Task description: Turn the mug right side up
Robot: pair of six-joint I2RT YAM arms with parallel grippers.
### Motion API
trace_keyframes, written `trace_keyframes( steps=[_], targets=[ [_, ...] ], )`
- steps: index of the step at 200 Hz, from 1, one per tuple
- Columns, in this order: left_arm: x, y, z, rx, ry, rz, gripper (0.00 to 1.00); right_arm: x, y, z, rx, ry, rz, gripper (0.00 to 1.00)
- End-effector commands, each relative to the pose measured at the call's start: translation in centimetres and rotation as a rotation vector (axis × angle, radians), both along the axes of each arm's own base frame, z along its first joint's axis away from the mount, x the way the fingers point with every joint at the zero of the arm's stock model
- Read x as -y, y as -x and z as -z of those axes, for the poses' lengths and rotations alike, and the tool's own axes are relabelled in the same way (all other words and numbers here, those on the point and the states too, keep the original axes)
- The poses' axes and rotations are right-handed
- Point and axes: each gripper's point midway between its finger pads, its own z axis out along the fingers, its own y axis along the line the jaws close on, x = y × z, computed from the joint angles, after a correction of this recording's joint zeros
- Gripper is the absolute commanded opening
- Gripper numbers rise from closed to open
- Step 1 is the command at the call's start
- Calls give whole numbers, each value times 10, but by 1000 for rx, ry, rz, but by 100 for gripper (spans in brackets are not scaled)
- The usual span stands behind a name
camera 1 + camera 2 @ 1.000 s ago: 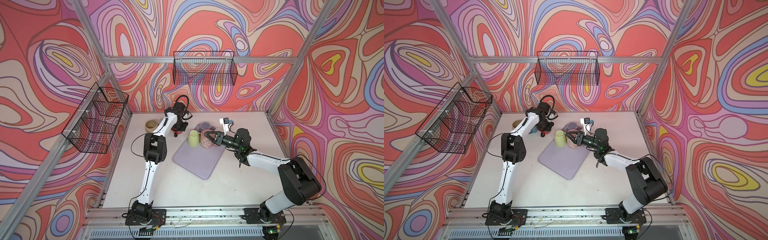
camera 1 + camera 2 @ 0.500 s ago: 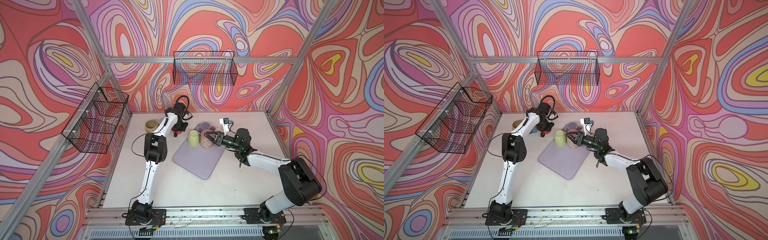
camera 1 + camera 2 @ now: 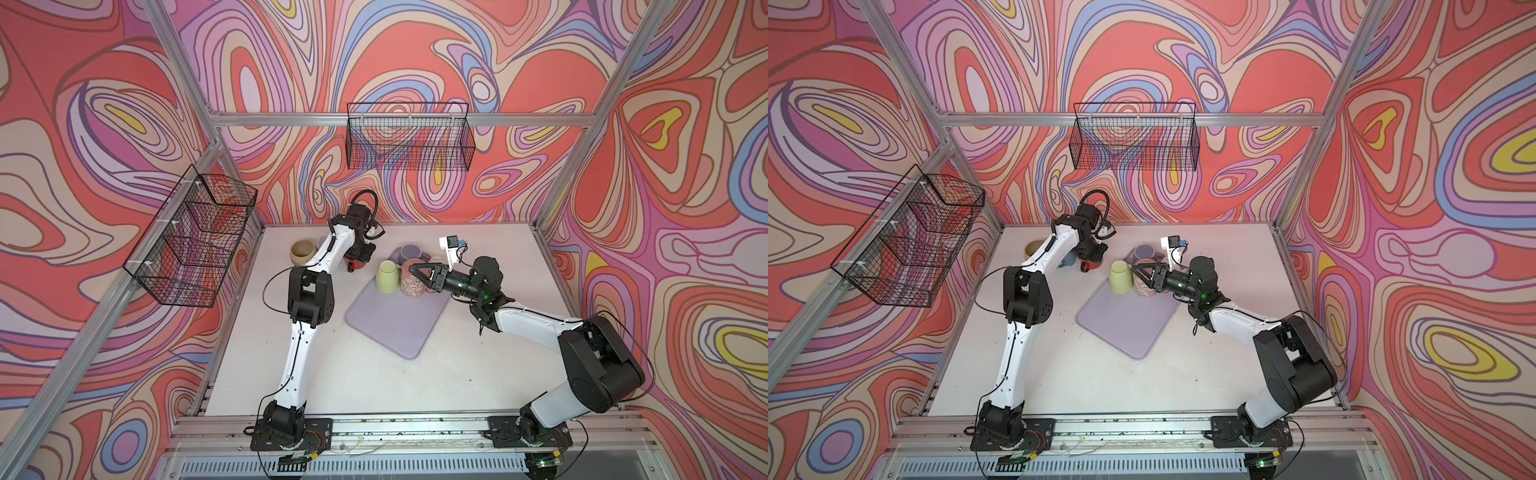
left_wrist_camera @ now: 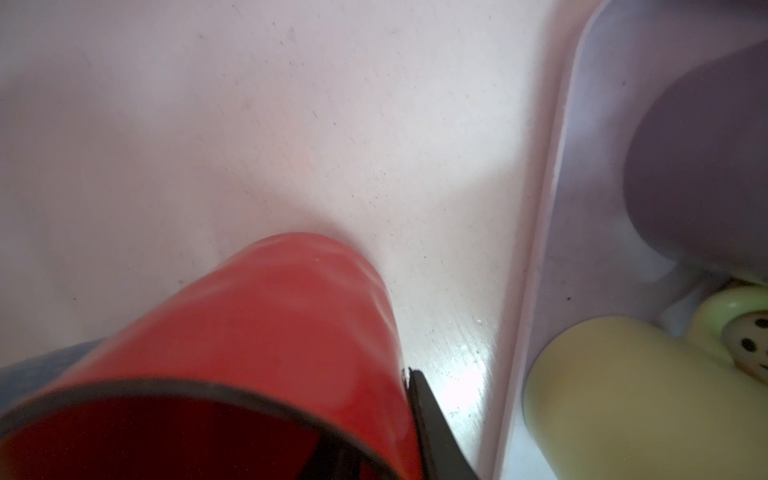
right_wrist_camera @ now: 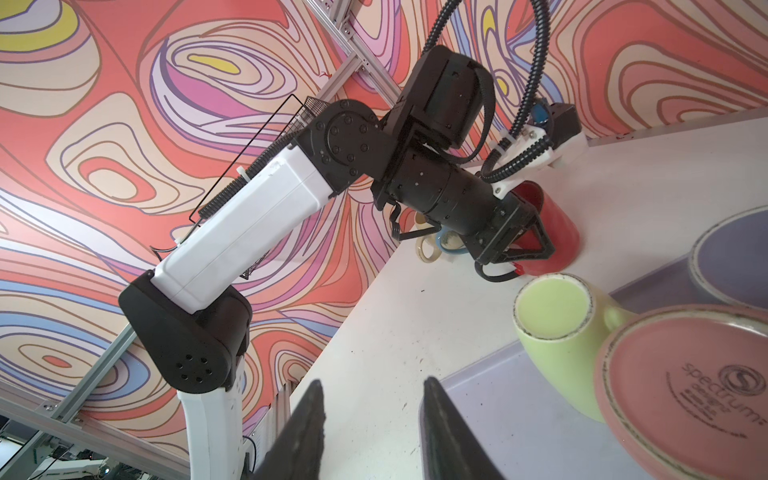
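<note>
Red ceramic marks the mug under your left arm. The red mug [image 5: 557,232] stands mouth-up on the white table [image 3: 374,382], towards the back, just beside the long edge of the lilac tray [image 3: 395,328] and off it. Your left gripper [image 5: 528,239] sits over it. The left wrist view shows the fingers straddling the mug's wall at the rim, with one black finger [image 4: 432,428] against the outside and a dark shape inside the mouth. You cannot tell from these views whether they pinch the wall or merely flank it. Beyond that arm, near the back left of the table, a beige mug [image 3: 302,252] sits mouth-up. Next to it is a blue mug [image 3: 1068,259], mostly hidden by the arm.

Three mugs stand base-up at the tray's far end. There is a green mug [image 3: 387,276], a pink mug [image 3: 411,286] just beside it, and a purple mug [image 3: 409,252] behind them. Your right gripper [image 5: 372,384] reaches in high from the right, and in both top views its tips are over the pink mug's upturned base. Its fingers are spread apart with nothing between them. In the right wrist view only table and tray show in the gap, and the pink mug lies off to one side of the fingers.
</note>
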Motion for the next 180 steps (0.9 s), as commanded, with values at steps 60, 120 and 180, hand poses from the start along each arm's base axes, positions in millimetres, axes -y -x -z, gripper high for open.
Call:
trace_keyframes(
  steps=[60,120,180],
  targets=[
    [-6,-2,-4,10,-21,5,25,6,-1,-7,27,6,25,40],
    [4,-11,-74,153,69,-3,41,25,-16,17,-6,180,111,40],
    [17,19,-157,319,128,22,48,85,-54,75,-76,629,354,36]
  ],
)
